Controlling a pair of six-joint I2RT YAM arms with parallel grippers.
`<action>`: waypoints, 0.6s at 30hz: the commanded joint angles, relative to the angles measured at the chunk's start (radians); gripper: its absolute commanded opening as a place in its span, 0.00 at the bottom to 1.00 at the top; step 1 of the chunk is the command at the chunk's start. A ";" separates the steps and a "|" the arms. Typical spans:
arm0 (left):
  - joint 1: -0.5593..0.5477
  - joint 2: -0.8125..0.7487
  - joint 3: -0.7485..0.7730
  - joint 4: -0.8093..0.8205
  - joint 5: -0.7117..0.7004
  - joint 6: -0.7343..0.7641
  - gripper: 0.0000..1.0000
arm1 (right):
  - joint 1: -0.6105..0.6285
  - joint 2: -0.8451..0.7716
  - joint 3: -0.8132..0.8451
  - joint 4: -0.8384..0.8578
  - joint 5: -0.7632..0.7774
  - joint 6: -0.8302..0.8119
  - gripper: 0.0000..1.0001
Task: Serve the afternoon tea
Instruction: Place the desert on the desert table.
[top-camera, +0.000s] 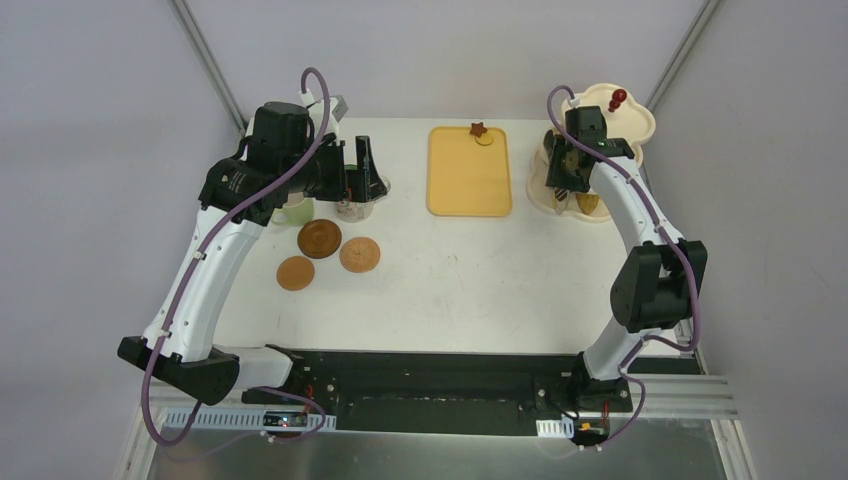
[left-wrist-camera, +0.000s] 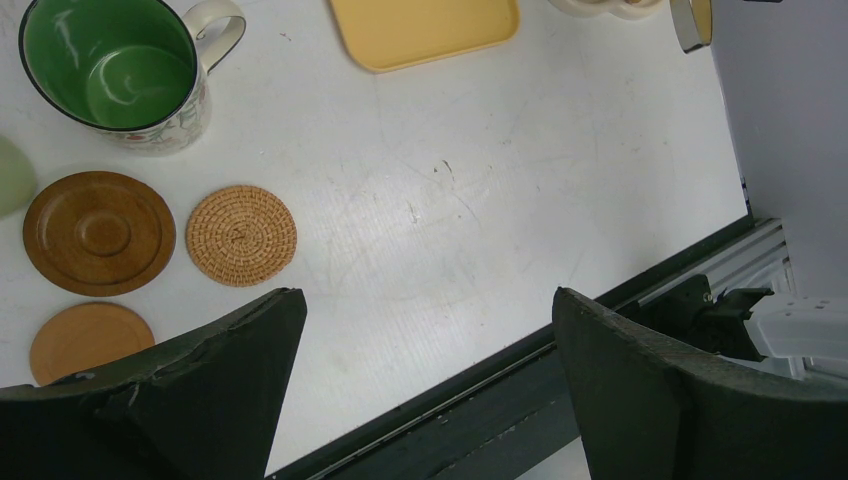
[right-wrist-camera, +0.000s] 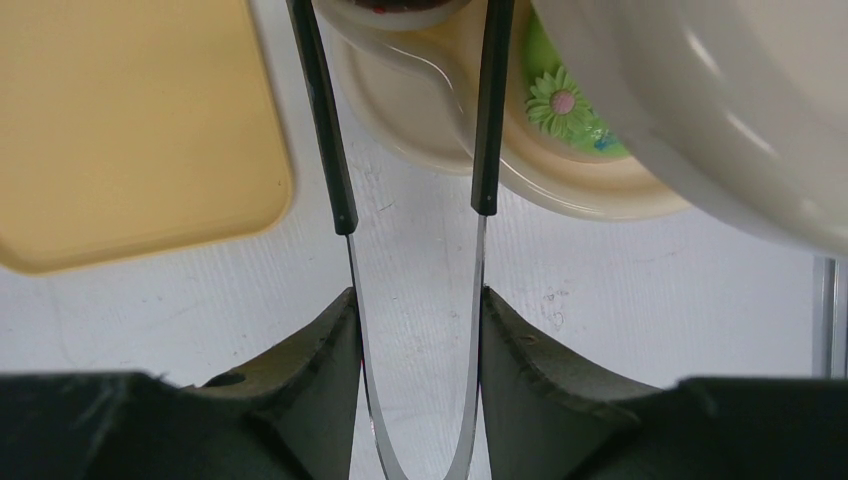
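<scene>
Arms reach across the white table (top-camera: 450, 290) in the overhead view. The left gripper (top-camera: 358, 178) hangs over a mug (top-camera: 352, 208) at the far left, with a pale mug (top-camera: 290, 213) just beside it, half hidden by the arm. Nearer the bases lie three round coasters close together. One is a dark wooden coaster (top-camera: 319, 238), one a woven coaster (top-camera: 359, 254), one a plain tan coaster (top-camera: 295, 272). The yellow tray (top-camera: 469, 185) sits at the far middle and carries a brown star pastry (top-camera: 479, 128) at its far edge. At the far right stands the cream three-tier stand (top-camera: 640, 122) with its red knob (top-camera: 617, 98). The right gripper (top-camera: 562, 175) is at its left side.

In the left wrist view the two fingers stand wide apart with only bare table between them. Beyond them are the three coasters and the green-lined patterned mug (left-wrist-camera: 110, 70), upright and empty, its handle towards the tray.

In the right wrist view the jaws are clamped on the tongs (right-wrist-camera: 343, 150), pressing the two metal arms partway together. The black tips reach over the rim of the stand's lowest tier (right-wrist-camera: 600, 195), either side of a dark pastry (right-wrist-camera: 390, 10) at the frame edge; whether they touch it I cannot tell. A green daisy pastry (right-wrist-camera: 560, 100) lies on the same tier, under the tier above.
</scene>
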 joint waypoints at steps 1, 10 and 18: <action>-0.010 -0.014 0.006 0.020 0.009 -0.003 1.00 | -0.002 -0.019 0.031 0.042 0.008 -0.013 0.38; -0.010 -0.012 0.011 0.019 0.009 -0.001 1.00 | -0.002 -0.027 0.010 0.066 0.006 -0.011 0.43; -0.010 -0.010 0.018 0.018 0.010 0.005 1.00 | -0.003 -0.022 0.004 0.063 0.020 -0.006 0.45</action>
